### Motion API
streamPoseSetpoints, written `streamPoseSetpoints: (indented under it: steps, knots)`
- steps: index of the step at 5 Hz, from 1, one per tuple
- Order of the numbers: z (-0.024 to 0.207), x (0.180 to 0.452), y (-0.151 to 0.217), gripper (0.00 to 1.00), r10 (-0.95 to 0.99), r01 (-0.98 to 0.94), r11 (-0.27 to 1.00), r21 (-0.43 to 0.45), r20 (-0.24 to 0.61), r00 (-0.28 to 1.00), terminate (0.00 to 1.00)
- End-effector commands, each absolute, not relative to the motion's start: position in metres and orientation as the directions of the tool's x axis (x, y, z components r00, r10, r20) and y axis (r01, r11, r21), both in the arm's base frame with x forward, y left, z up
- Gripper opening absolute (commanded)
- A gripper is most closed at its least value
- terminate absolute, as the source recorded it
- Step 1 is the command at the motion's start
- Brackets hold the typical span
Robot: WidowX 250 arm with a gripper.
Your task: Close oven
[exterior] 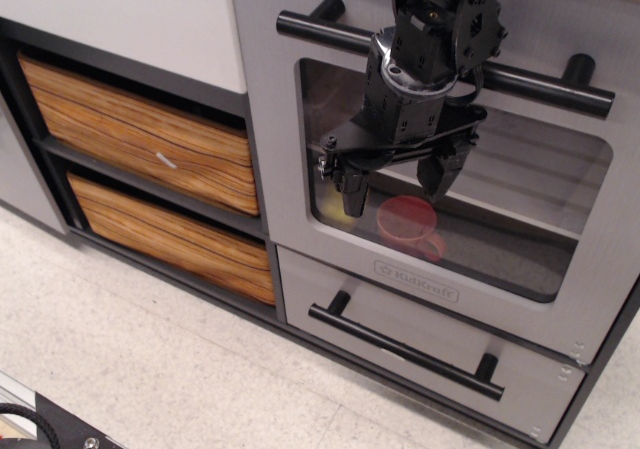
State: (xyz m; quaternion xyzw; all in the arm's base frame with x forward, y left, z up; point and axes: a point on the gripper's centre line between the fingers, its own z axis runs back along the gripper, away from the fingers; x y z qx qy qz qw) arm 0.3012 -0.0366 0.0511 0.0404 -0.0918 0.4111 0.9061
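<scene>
My black hand (397,183) hangs spread wide with nothing in it, just in front of the light-grey oven door (270,129), which looks flush with the cabinet, likely closed. Behind its clear window sits one red cup (410,226). Left of the oven are two wood-grain drawers (140,134); below it, one narrow grey drawer (420,334).

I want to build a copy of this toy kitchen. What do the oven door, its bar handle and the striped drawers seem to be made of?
The oven door looks like painted or laminated board, matte light grey with a faint brushed texture; its window reflects like clear plastic. The bar handle looks like smooth black plastic or painted metal, slightly glossy. The striped drawers look like printed wood-grain laminate, though real veneer is possible.
</scene>
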Motion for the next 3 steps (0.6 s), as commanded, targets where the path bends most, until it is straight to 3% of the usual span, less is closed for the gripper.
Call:
streamPoseSetpoints:
  steps: [1,2,3]
  knots:
    - [0.0762,0.3135,-0.0291,1.0,0.726,-0.735,0.675,-0.06,0.229,0.648,0.0]
    - [0.0762,0.3135,-0.0291,1.0,0.726,-0.735,0.675,-0.06,0.229,0.648,0.0]
    - [0.0762,0.3135,-0.0291,1.0,0.726,-0.735,0.675,-0.06,0.229,0.648,1.0]
